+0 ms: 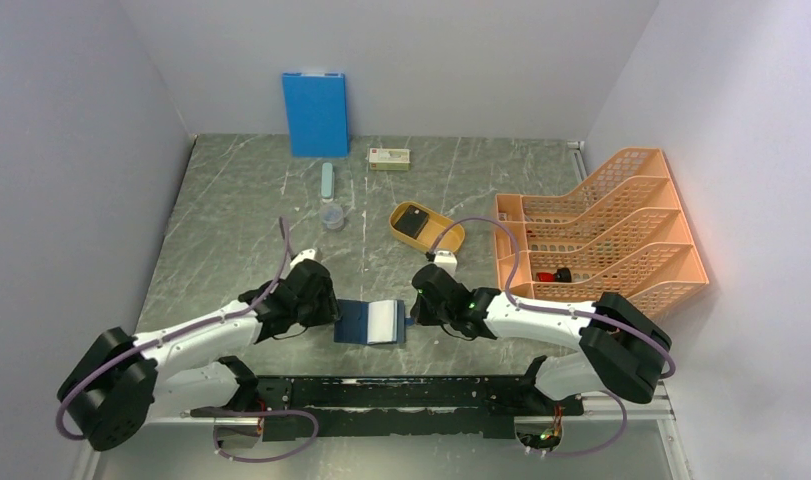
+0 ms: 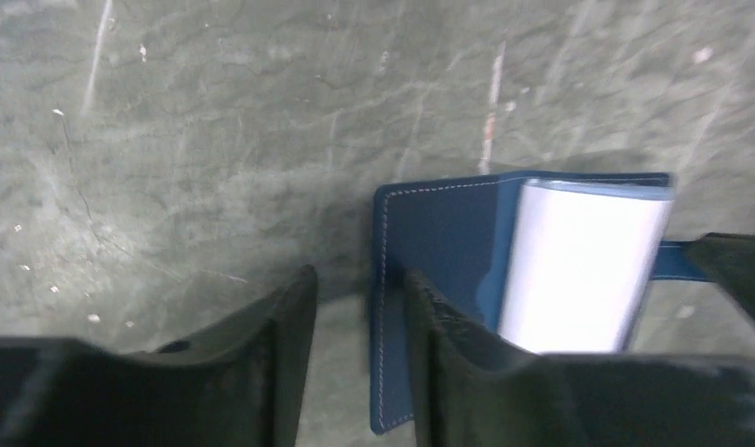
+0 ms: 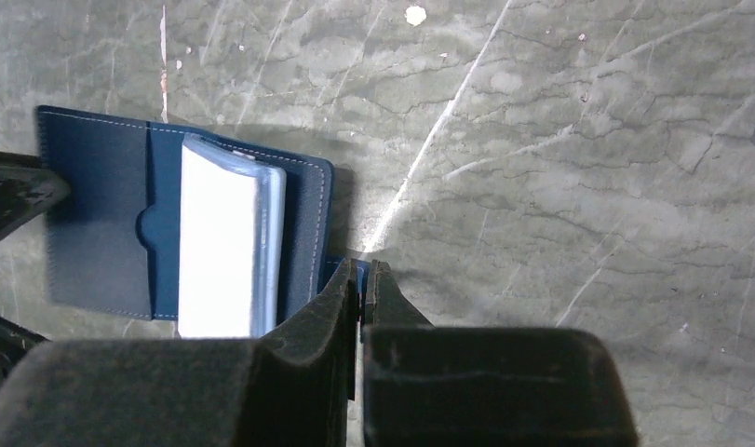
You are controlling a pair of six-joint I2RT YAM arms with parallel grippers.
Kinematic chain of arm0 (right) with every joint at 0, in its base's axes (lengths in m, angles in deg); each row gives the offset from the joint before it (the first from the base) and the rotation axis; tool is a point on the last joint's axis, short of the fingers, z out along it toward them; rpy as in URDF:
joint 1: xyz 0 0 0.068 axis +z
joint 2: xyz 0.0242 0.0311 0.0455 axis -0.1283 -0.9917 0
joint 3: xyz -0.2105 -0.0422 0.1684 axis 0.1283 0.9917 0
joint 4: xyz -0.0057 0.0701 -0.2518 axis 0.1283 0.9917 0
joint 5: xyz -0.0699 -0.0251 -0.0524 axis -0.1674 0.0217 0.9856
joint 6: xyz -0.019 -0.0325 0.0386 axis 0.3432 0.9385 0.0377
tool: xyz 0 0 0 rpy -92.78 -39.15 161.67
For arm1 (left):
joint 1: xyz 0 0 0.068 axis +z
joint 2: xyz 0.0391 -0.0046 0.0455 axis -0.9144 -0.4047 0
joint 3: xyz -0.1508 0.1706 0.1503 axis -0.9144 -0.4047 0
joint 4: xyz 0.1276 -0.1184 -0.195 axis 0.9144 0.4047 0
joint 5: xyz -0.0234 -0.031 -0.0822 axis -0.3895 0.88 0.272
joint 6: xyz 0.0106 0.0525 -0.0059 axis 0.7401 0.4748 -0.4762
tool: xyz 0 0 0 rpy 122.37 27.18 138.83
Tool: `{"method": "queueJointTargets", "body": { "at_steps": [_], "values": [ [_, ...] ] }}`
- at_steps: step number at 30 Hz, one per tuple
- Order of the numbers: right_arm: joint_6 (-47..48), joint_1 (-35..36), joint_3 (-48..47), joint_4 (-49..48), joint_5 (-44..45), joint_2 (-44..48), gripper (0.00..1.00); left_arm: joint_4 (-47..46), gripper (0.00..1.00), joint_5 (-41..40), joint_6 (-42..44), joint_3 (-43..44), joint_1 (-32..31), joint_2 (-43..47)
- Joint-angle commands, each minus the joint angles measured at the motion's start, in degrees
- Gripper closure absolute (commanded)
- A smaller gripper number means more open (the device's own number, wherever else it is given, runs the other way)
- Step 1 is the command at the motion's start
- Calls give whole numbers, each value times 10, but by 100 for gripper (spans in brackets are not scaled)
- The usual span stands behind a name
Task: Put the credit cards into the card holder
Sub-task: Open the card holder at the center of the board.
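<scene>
The navy card holder lies open on the table between my two grippers, with a white, clear-edged stack standing up from its middle. I cannot tell whether that stack is credit cards. In the left wrist view my left gripper is open. The holder's stitched left edge sits between its fingers, apart from the left finger. My right gripper is shut on the holder's snap tab at the right edge of the holder. A dark flat piece lies in the yellow tray.
A yellow oval tray sits behind the right gripper. An orange file rack fills the right side. At the back stand a bright blue board and a small box. A clear cup and pale bar lie mid-table.
</scene>
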Motion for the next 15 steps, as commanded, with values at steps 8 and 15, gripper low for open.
{"method": "queueJointTargets", "body": {
  "at_steps": [8, 15],
  "values": [
    [22, -4, -34, -1, -3, -6, 100, 85, 39, 19, 43, 102, -2, 109],
    [25, -4, -49, 1, -6, -15, 100, 39, 39, 84, 49, 135, -12, 121]
  ]
}}
